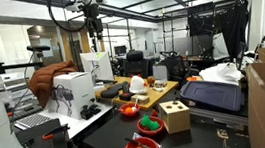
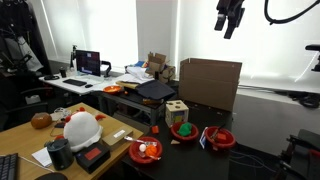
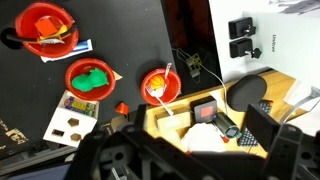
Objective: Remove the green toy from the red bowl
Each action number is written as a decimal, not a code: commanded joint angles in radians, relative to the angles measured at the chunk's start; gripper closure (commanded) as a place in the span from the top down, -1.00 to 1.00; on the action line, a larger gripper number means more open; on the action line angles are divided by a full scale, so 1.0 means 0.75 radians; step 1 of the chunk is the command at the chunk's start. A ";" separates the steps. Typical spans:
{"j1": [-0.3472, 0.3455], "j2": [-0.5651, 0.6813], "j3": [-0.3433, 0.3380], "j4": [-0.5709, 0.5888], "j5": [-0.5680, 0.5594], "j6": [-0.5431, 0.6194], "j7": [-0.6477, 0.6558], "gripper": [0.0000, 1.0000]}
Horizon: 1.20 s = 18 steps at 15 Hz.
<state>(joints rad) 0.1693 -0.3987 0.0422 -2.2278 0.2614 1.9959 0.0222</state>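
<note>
Arm is parked high: gripper (image 2: pixel 229 27) hangs well above the counter (image 3: pixel 150 40), well apart from everything on it. In an exterior view the fingers look spread wide with nothing between them. In the wrist view they're only a dark blur along the bottom edge, so no better read there.

Green toy (image 3: pixel 93 77) sits inside the red bowl (image 3: pixel 72 88), roughly centred and untouched. Both exterior views show the same thing: toy (image 1: pixel 150 123) (image 2: pixel 185 128) in the bowl (image 1: pixel 151 131) (image 2: pixel 185 136).

Neighbours on the dark counter, per the wrist view:
- wooden box (image 3: pixel 68 118) with shape cutouts, just beside the bowl
- wider red dish (image 3: pixel 28 18), near the bowl on the side away from the box, with some items in it that I can't make out
- red-orange dish (image 3: pixel 148 97) with an orange item – near the bowl, close to the edge of the light wooden desk (image 3: pixel 170 125)
</note>
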 commanded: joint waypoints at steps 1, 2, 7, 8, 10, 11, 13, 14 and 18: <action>-0.024 0.000 0.020 0.003 0.009 -0.005 -0.007 1.00; -0.024 0.000 0.020 0.003 0.009 -0.005 -0.007 1.00; -0.024 0.000 0.020 0.003 0.009 -0.005 -0.007 1.00; -0.024 0.000 0.020 0.003 0.009 -0.005 -0.007 1.00; -0.024 0.000 0.020 0.003 0.009 -0.005 -0.007 1.00; -0.024 0.000 0.020 0.003 0.009 -0.005 -0.007 1.00; -0.024 0.000 0.020 0.003 0.009 -0.005 -0.007 1.00; -0.026 0.009 0.019 0.008 0.006 -0.008 -0.007 1.00; -0.057 0.085 -0.001 0.028 0.001 0.017 -0.016 1.00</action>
<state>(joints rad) 0.1540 -0.3833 0.0428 -2.2277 0.2614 1.9959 0.0222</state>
